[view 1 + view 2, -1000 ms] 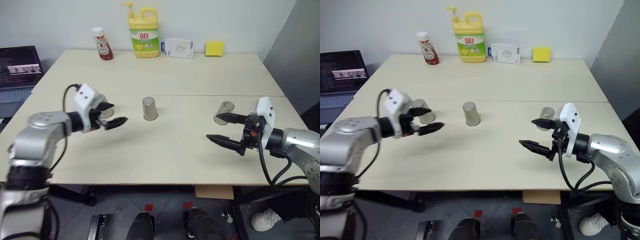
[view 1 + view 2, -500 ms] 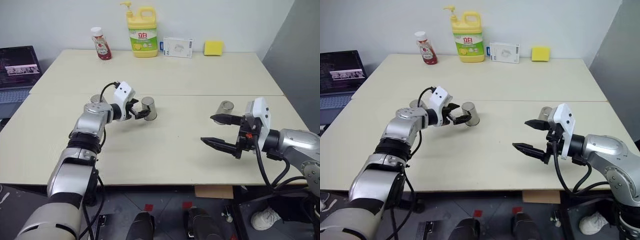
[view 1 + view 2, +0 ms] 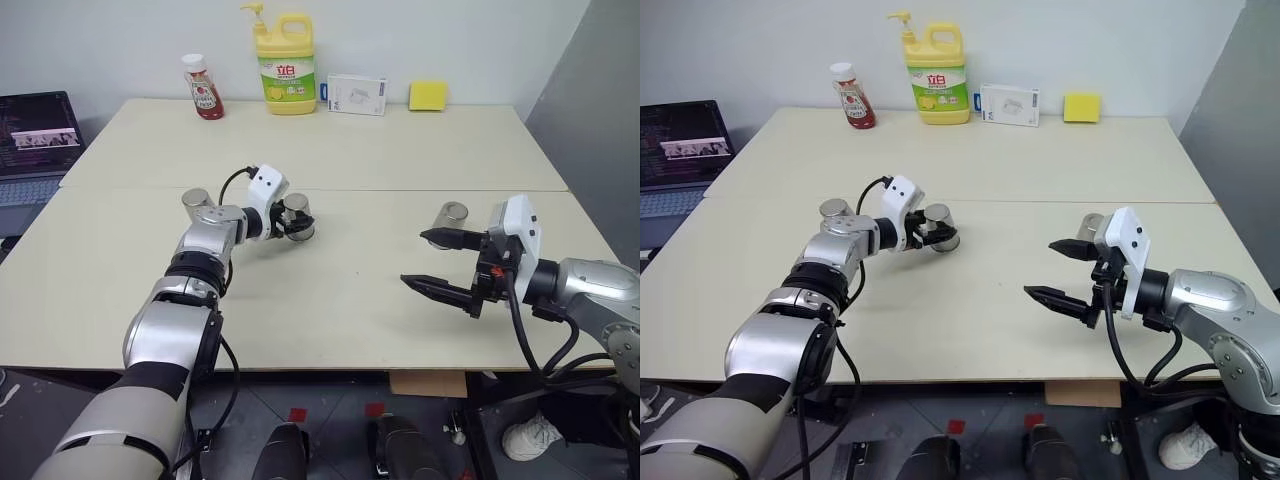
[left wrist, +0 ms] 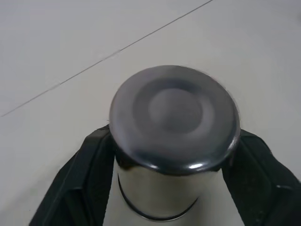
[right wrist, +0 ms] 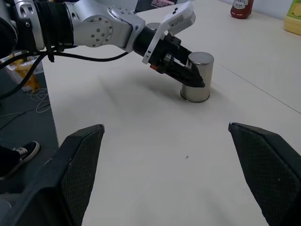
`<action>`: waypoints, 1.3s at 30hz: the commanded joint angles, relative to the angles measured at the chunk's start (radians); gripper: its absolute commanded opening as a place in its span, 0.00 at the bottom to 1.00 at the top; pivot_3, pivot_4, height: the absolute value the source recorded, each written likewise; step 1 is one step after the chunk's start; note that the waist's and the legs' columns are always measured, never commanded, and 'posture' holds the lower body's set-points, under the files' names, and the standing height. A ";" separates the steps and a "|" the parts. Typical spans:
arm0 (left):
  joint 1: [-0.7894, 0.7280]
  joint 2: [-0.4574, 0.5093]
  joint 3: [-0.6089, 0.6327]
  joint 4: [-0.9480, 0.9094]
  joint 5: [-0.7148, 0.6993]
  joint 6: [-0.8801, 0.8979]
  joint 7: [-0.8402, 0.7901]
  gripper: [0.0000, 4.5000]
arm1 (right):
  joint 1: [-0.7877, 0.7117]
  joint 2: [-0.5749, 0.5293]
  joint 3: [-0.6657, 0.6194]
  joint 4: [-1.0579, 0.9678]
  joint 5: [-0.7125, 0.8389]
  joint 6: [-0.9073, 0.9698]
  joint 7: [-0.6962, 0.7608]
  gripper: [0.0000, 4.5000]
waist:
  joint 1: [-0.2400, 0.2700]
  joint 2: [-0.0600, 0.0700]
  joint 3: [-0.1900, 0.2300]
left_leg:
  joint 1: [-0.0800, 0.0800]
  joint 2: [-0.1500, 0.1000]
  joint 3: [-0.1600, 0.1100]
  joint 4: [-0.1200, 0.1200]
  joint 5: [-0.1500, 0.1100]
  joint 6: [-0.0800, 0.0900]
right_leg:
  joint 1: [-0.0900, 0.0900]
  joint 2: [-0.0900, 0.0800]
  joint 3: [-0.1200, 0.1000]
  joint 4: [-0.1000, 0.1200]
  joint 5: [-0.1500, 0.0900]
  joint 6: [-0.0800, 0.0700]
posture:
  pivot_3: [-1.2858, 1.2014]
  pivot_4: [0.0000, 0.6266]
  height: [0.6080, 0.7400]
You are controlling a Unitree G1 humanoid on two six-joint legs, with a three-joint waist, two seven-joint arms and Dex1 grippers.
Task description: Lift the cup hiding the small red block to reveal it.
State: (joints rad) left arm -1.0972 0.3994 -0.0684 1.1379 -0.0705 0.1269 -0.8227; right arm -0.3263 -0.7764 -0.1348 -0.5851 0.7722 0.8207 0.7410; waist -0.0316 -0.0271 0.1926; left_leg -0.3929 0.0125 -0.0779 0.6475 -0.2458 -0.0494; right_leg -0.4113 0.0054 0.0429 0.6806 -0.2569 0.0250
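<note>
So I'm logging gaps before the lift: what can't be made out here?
- The small red block: the upturned cups could cover it; which one, cannot tell.
- The middle cup: its rim is partly hidden by the cup's own base in the left wrist view and flanked by the left gripper's fingers.
- The left cup: partly behind the left arm, head views.
- The right cup: partly behind the right gripper.

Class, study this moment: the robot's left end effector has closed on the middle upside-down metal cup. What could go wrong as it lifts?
1. The left end effector grips the small silvery upside-down metal tumbler by its smooth, tapered wall; it may slip out.
2. A tilted or dragged lift could knock away anything hidden beneath.
3. Two look-alike tumblers, one behind the left arm and one beside the open right end effector, stand unlifted; this may be the wrong one.
</note>
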 commanded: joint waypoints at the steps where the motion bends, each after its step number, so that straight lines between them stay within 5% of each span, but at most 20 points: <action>1: -0.033 -0.008 0.032 -0.009 -0.009 -0.026 -0.036 0.60 | -0.001 -0.006 -0.019 -0.020 0.018 -0.010 0.003 1.00 | 0.000 0.000 0.000 | 0.000 0.000 0.000 0.000 0.000 0.000 | 0.000 0.000 0.000 0.000 0.000 0.000 | 0.52 0.24 1.00; 8: -0.016 0.006 0.081 -0.108 -0.045 -0.014 -0.079 0.60 | -0.002 -0.004 -0.017 -0.030 0.020 -0.005 -0.006 1.00 | -0.001 0.000 0.000 | 0.000 0.000 0.000 0.000 0.000 0.000 | 0.000 0.000 0.000 0.000 0.000 0.000 | 0.52 0.24 1.00; 19: 0.095 0.094 0.138 -0.346 -0.023 0.146 0.143 0.60 | 0.000 0.004 0.000 0.000 0.000 -0.028 0.012 1.00 | 0.000 0.000 0.000 | 0.001 0.000 -0.001 0.000 0.000 0.000 | 0.000 0.000 0.000 0.000 0.000 0.000 | 0.52 0.24 1.00; 30: 0.123 0.088 0.156 -0.248 -0.021 0.170 0.235 0.60 | -0.011 -0.002 0.009 0.015 -0.002 -0.035 0.031 1.00 | 0.001 0.000 0.000 | 0.000 0.000 -0.001 0.001 0.000 0.000 | 0.000 0.000 -0.001 0.000 0.000 0.000 | 0.52 0.24 1.00; 32: 0.121 0.088 0.158 -0.227 -0.018 0.167 0.251 0.76 | -0.010 -0.004 0.010 0.016 -0.004 -0.037 0.034 1.00 | 0.001 0.000 0.000 | 0.000 0.000 -0.001 0.001 0.000 0.000 | 0.000 0.000 -0.001 0.000 0.000 0.000 | 0.52 0.24 1.00; 39: 0.095 0.097 0.199 -0.235 -0.054 0.186 0.254 0.99 | -0.009 -0.009 0.006 0.020 -0.004 -0.043 0.036 1.00 | 0.001 0.000 0.000 | 0.000 0.000 -0.001 0.001 0.000 0.000 | 0.000 0.000 -0.001 0.001 0.000 0.000 | 0.52 0.24 1.00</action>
State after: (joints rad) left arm -0.9586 0.4798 0.1065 0.9480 -0.1078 0.3221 -0.5761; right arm -0.3260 -0.7764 -0.1136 -0.5499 0.7673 0.7951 0.7675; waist -0.0311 -0.0271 0.1925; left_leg -0.3928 0.0128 -0.0793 0.6486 -0.2458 -0.0495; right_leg -0.4109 0.0050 0.0418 0.6811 -0.2566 0.0253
